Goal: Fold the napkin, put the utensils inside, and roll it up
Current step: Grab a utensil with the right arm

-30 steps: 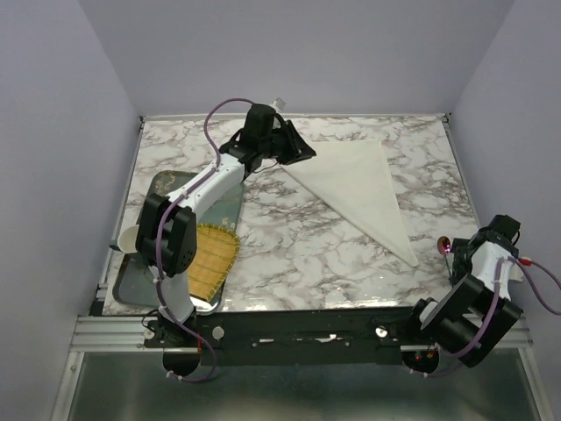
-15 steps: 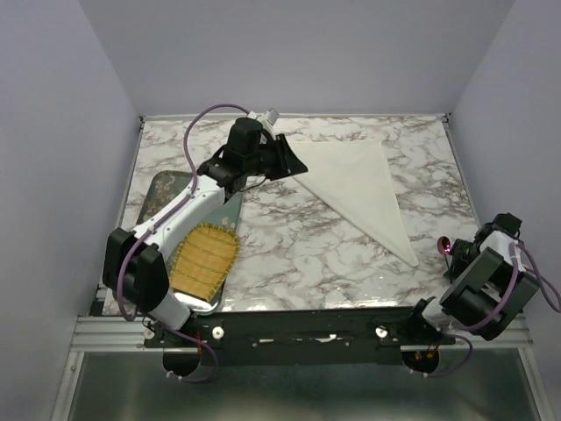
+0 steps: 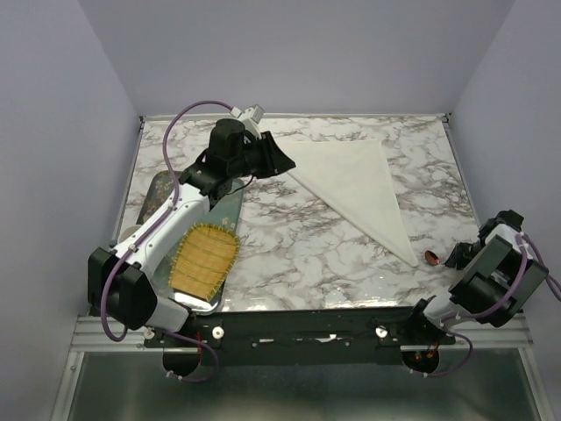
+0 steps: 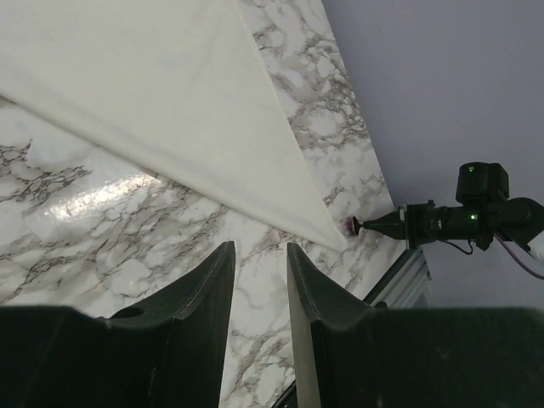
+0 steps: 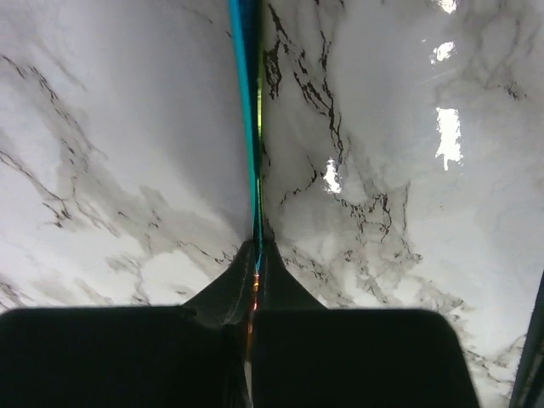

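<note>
The cream-white napkin [image 3: 355, 186] [image 4: 161, 93] lies folded in a triangle on the marble table, its narrow tip pointing to the near right. The spoon's reddish bowl [image 3: 432, 257] [image 4: 350, 226] sits just beyond that tip. Its thin blue-teal handle [image 5: 247, 110] runs back between the jaws of my right gripper [image 3: 453, 257] [image 5: 257, 248], which is shut on it low over the table. My left gripper [image 3: 282, 161] [image 4: 257, 252] hovers by the napkin's far left corner, jaws open with only marble between them.
A dark metal tray [image 3: 149, 195] rests at the left edge. A yellow fringed woven mat [image 3: 205, 258] lies on its near end. Purple walls enclose the table on three sides, and a metal rail [image 3: 289, 324] runs along the near edge.
My right gripper has shut on the spoon handle, and the bowl has shifted left toward the napkin tip. The left arm has swung left and back, away from the napkin's corner.
</note>
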Robot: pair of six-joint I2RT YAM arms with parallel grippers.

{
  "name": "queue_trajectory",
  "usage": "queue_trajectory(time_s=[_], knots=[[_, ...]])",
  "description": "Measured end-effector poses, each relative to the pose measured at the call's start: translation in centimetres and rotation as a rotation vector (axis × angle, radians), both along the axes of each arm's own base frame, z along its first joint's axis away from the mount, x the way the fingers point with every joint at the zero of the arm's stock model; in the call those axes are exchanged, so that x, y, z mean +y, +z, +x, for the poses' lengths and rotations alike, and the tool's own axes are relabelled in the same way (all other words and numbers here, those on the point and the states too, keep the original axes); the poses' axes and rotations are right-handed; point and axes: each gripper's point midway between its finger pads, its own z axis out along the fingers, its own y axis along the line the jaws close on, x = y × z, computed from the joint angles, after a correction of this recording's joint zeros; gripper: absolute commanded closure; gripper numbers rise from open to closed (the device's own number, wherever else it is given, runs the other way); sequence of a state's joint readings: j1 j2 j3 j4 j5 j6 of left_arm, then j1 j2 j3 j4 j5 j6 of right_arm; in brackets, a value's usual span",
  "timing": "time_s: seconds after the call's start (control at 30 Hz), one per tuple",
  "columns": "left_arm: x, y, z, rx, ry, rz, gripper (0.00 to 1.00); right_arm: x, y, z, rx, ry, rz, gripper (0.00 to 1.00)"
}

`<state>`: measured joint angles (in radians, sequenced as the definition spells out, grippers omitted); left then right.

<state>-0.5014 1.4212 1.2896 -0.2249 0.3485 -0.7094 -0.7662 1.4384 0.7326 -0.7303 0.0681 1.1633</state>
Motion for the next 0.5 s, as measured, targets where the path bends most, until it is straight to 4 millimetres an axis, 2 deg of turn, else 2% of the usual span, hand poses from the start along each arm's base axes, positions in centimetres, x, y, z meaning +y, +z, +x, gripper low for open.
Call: queue_trajectory(time_s=[0.17, 0.33, 0.43, 0.5], knots=[[1.8, -1.8, 1.1, 0.033, 0.044, 0.010, 0.60, -0.1, 0.1, 0.2, -0.016, 0.094, -0.016, 0.99], [2.9, -2.5, 2.0, 0.051, 0.070, -0.006, 0.60, -0.2, 0.6, 0.2, -0.075, 0.188, -0.099, 0.99], [3.0, -2.6, 2.3, 0.054, 0.069, -0.013, 0.60, -0.6, 1.9, 0.8, -0.127, 0.237, -0.154, 0.99], [3.0, -2.7, 2.5, 0.056, 0.069, -0.022, 0.60, -0.6, 3.4, 1.9, -0.204, 0.294, -0.198, 1.00]])
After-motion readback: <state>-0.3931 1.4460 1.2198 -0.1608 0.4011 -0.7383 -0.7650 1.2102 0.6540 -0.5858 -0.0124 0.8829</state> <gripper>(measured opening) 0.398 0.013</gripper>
